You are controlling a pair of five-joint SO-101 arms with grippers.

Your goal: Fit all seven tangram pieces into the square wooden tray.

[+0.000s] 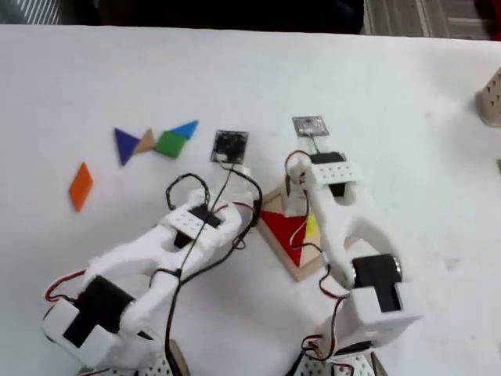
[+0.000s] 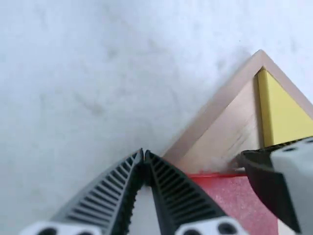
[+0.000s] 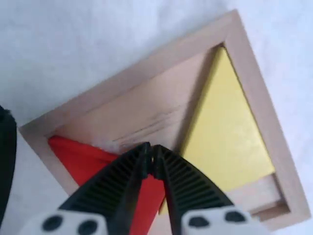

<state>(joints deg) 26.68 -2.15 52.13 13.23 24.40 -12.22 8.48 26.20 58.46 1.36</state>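
Note:
The square wooden tray point(image 1: 304, 272) lies cornerwise between the arms, with a red triangle point(image 1: 286, 230) and a yellow triangle point(image 1: 311, 226) in it. My left gripper point(image 2: 145, 154) is shut and empty, its tips at the tray rim point(image 2: 215, 105) beside the red triangle point(image 2: 230, 196). My right gripper point(image 3: 150, 149) is shut and empty over the tray floor, at the edge of the red triangle point(image 3: 83, 156), with the yellow triangle point(image 3: 230, 137) beside it. Purple point(image 1: 124, 145), tan point(image 1: 145, 142), green point(image 1: 170, 144), blue point(image 1: 186, 129) and orange point(image 1: 81, 186) pieces lie on the table at the left.
The white table point(image 1: 391, 94) stretches wide behind and to the right of the tray. A tan object point(image 1: 491, 98) stands at the right edge. The right arm's gripper point(image 2: 279, 186) shows close by in the left wrist view.

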